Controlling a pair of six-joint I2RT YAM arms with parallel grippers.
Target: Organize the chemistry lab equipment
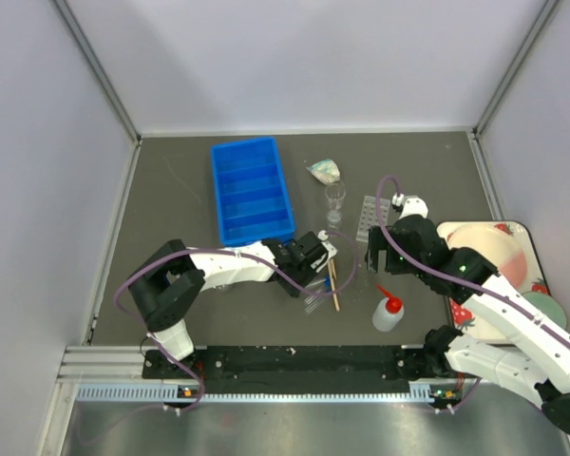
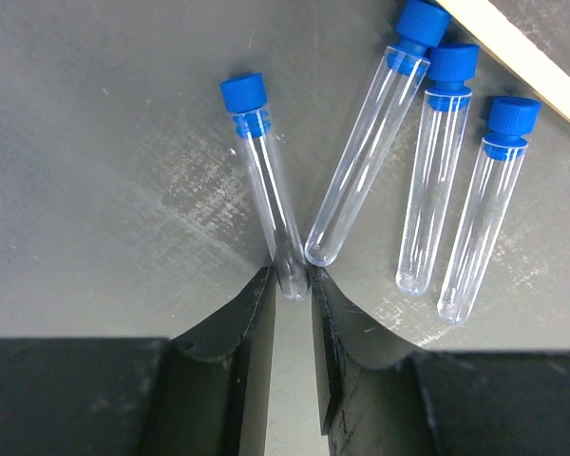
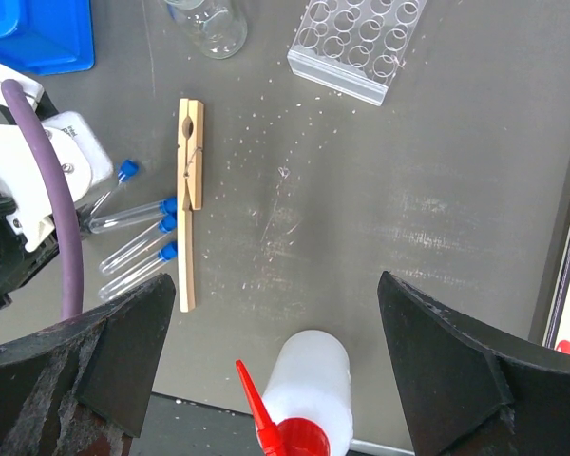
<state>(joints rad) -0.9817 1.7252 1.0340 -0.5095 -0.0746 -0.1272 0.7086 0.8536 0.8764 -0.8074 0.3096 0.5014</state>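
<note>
Left gripper (image 2: 292, 283), jaws narrow, brackets the round base of the leftmost blue-capped tube (image 2: 264, 180), which lies flat at frame centre, cap away toward upper left; a true pinch is unconfirmed; the right gripper (image 3: 273, 285), wide, sits farther off.

Robot test cell set up as mock chemistry bench. Dark grey desk (image 1: 171, 199) boxed in by plain white panels (image 1: 313, 57) along far, left and right edges; aluminium posts (image 1: 95, 66) rise from far corners. Left arm (image 1: 223, 266) and right arm (image 1: 513, 309) bolted to slotted metal rail (image 1: 294, 359) at near edge. Lab ware mid-desk: blue-capped tubes (image 2: 437, 171), clear tube rack (image 1: 371, 217), white squeeze bottle (image 1: 388, 313). Strawberry-patterned tray (image 1: 527, 231) at right edge.
</note>
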